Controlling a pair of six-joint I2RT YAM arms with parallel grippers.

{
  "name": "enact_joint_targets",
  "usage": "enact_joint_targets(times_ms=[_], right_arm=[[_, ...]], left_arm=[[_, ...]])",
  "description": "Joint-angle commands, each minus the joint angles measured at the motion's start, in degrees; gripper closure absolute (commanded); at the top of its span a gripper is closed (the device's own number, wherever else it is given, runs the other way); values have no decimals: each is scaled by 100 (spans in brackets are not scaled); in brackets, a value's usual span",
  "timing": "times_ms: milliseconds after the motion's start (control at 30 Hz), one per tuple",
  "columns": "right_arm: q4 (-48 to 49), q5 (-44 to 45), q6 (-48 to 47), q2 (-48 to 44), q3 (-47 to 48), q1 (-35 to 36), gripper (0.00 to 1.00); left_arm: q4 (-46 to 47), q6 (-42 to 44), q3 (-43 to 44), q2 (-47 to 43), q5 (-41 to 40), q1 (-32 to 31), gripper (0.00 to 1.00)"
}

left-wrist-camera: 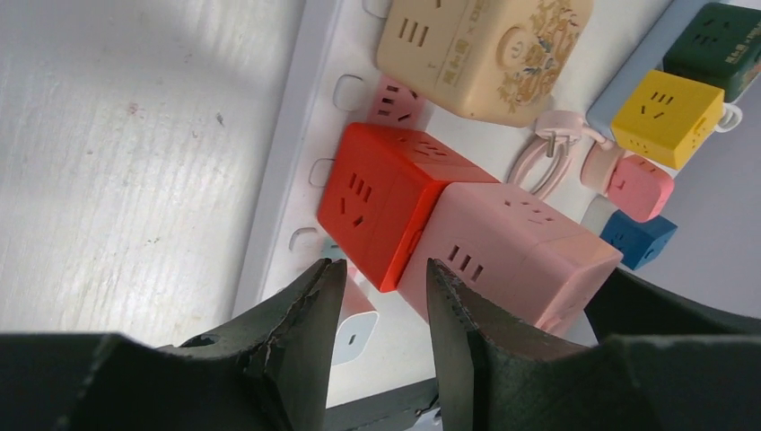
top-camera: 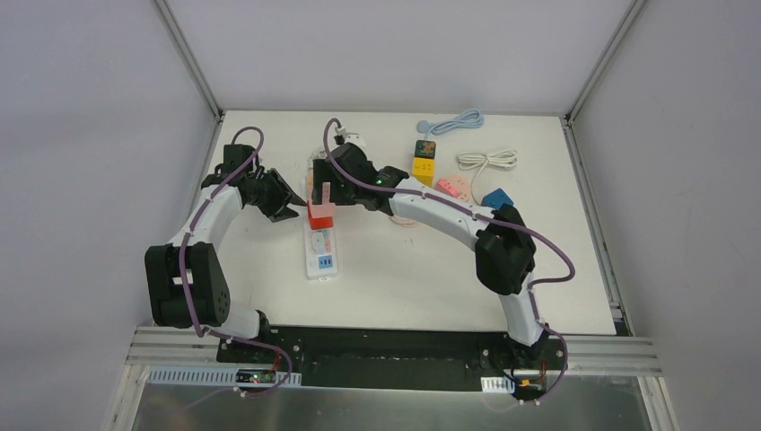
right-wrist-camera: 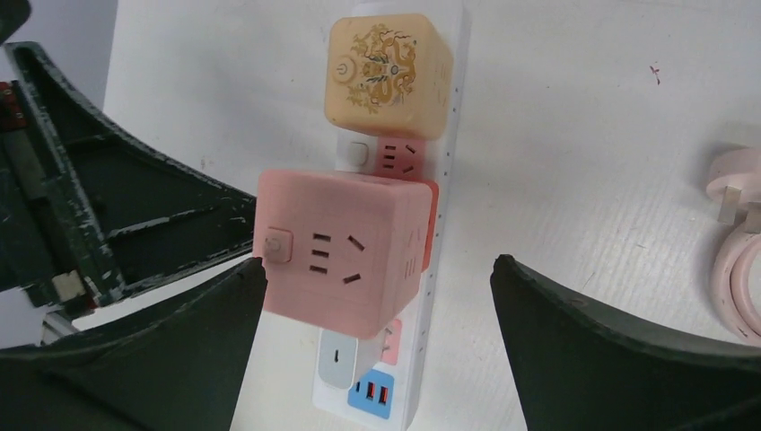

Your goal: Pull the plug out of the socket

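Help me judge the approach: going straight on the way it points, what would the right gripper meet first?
The pink cube adapter, directly ahead between the open fingers of the right gripper, standing over the white power strip. Depth is unclear, but one finger looks level with the cube's edge.

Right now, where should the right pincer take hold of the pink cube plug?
Grip the pink cube on its two flat opposite side faces, coming from straight above: it stands stacked on the red cube, sides exposed, between the fingers of the open right pincer.
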Motion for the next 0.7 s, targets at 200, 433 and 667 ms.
enact_joint_targets(times_ms=[200,433,667], right_arm=[[-443,445,-180,597,951,317,6],[-377,576,-189,656,1016,367,11],[-489,753,-299,778,1153,434,47]], left_arm=[[606,-141,-279,102,583,45,60],[877,-276,-520,285,727,40,63],[465,-172,-498,383,489,43,67]])
